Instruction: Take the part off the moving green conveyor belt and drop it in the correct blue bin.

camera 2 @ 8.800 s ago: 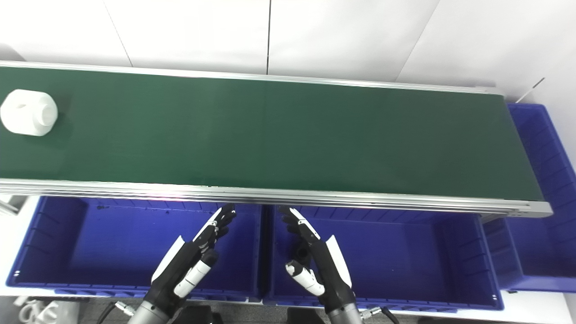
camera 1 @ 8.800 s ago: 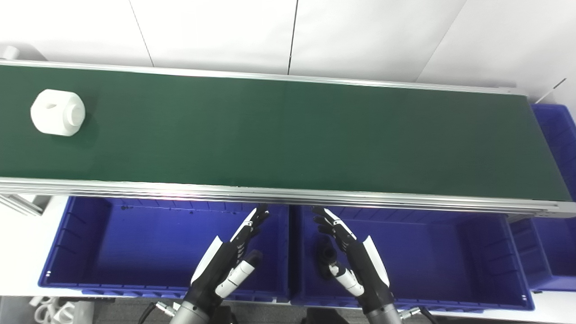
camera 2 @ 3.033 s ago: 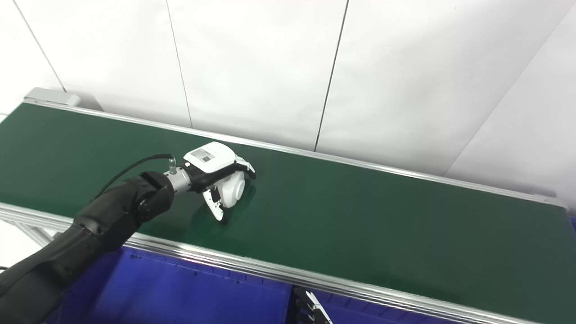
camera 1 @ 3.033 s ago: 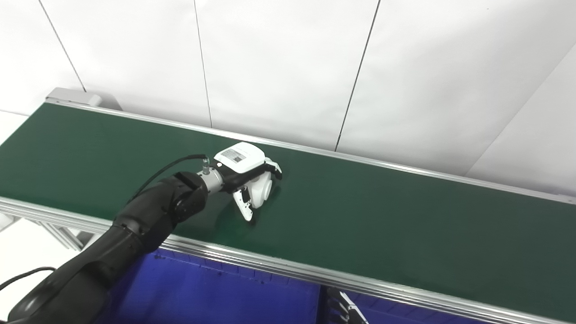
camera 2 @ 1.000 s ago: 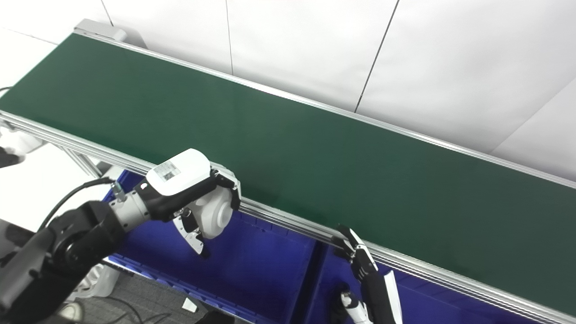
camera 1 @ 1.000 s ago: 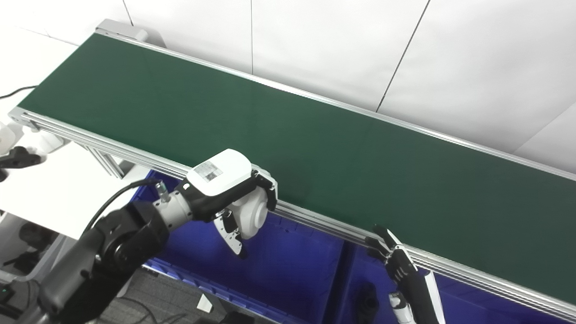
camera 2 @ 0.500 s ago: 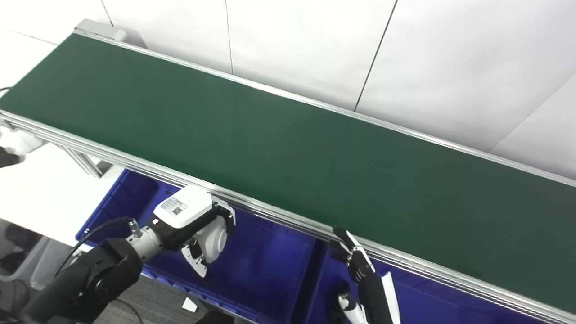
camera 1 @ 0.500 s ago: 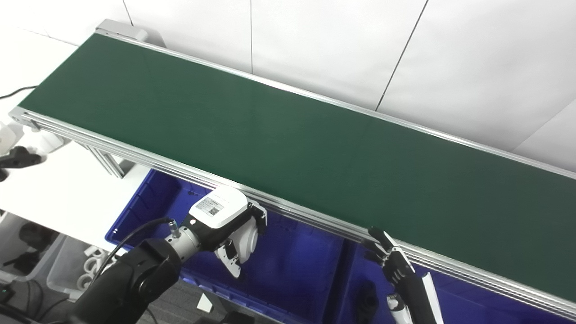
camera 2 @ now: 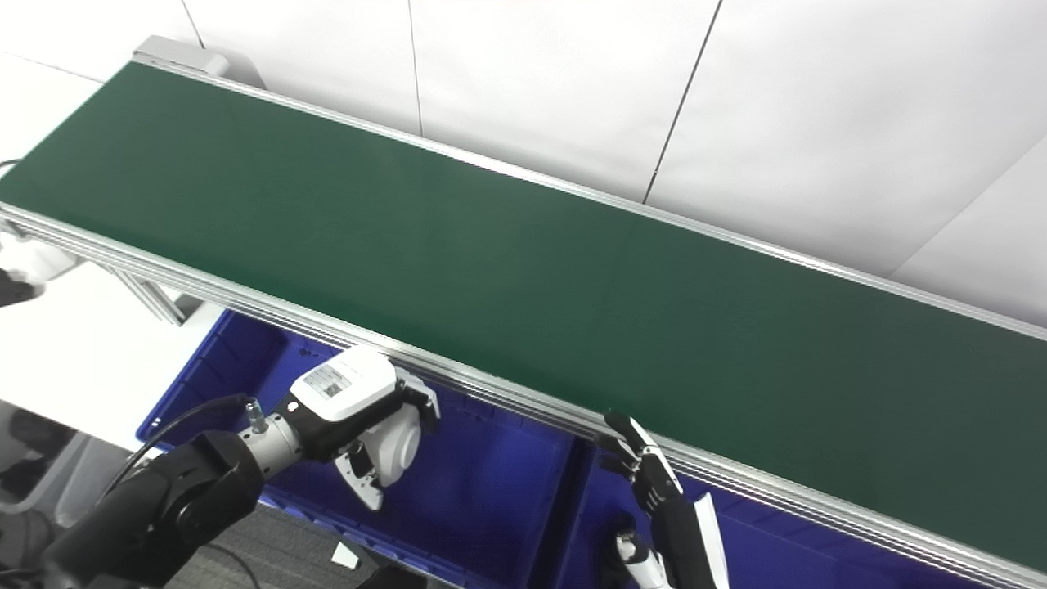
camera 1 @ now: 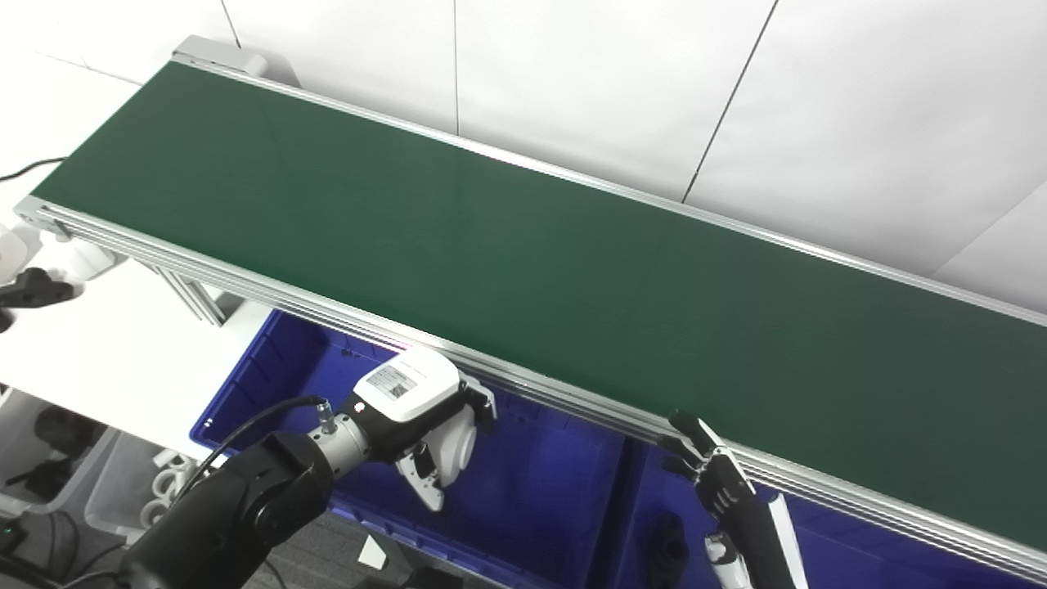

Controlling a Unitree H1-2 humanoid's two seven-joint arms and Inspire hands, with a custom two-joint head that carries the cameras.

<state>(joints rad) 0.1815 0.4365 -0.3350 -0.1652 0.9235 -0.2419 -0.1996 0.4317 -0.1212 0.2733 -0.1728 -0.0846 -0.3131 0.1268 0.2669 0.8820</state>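
My left robot hand (camera 1: 425,433) closed around white round plastic part (camera 1: 455,446), hovering over left blue plastic bin (camera 1: 278,364), below near rail of green conveyor belt (camera 1: 523,245). Step: release. Best keep part over bin middle, clear of walls, then spread fingers. My right robot hand (camera 1: 724,491) empty, fingers extended, over neighbouring blue bin (camera 2: 740,536). Count: one part, one belt, two bins visible, two robot hands.

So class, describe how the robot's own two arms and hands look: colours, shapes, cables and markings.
The left hand has a white back shell carrying a small printed label, with black fingers. A silver metal wrist joins it to a bulky black arm, and a thin black cable loops from the wrist. The right hand is slimmer, with black fingers and white panels.
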